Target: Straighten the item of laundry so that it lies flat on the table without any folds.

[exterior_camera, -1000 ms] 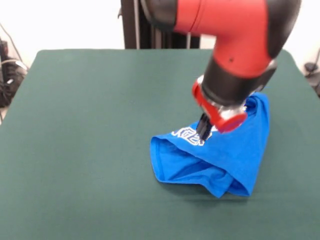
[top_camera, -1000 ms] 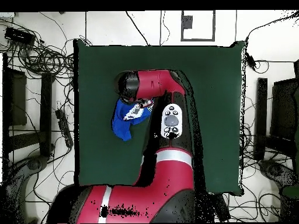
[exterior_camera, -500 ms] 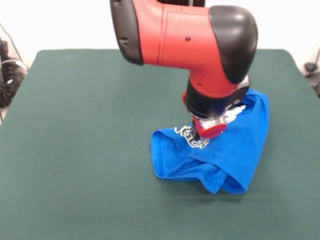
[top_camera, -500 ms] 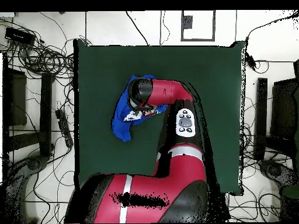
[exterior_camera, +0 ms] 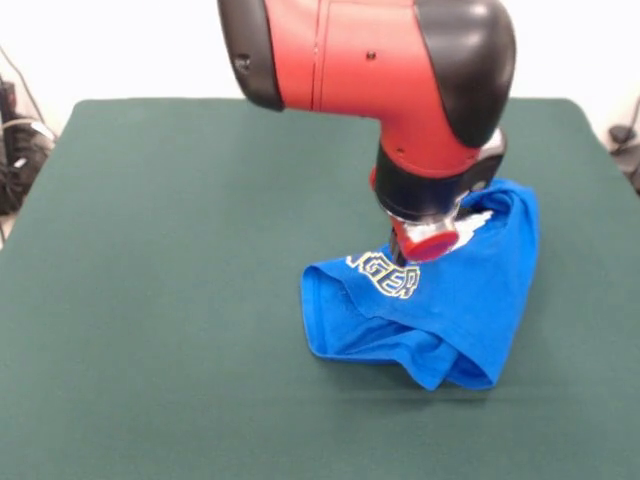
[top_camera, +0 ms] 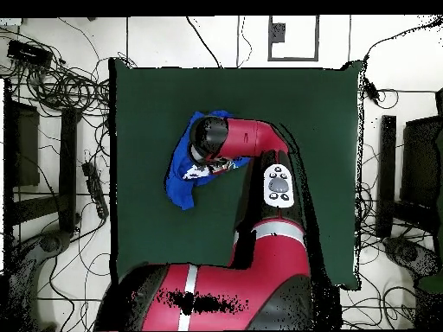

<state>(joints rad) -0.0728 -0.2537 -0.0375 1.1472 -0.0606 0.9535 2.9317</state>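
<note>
The bright blue T-shirt (exterior_camera: 450, 310) lies crumpled and folded over itself at the right of the dark green table (exterior_camera: 180, 250), with part of its yellow-white lettering (exterior_camera: 384, 276) showing. My gripper (exterior_camera: 400, 255) comes down onto the shirt's middle, at the lettering's upper edge, and is mostly hidden by the red and black wrist. In the overhead view the shirt (top_camera: 180, 177) lies at the table's left (top_camera: 320, 130), partly under the arm's black wrist (top_camera: 208, 138). The gripper itself is hidden there.
The arm (top_camera: 268, 186) reaches over the table's lower middle in the overhead view. Cables and dark equipment (top_camera: 52, 86) lie on the floor around the table's left and right sides.
The arm has swung over the shirt and turned at the wrist. The gripper has come down to the shirt's middle, and more of the lettering now shows. The shirt's shape changed only slightly.
</note>
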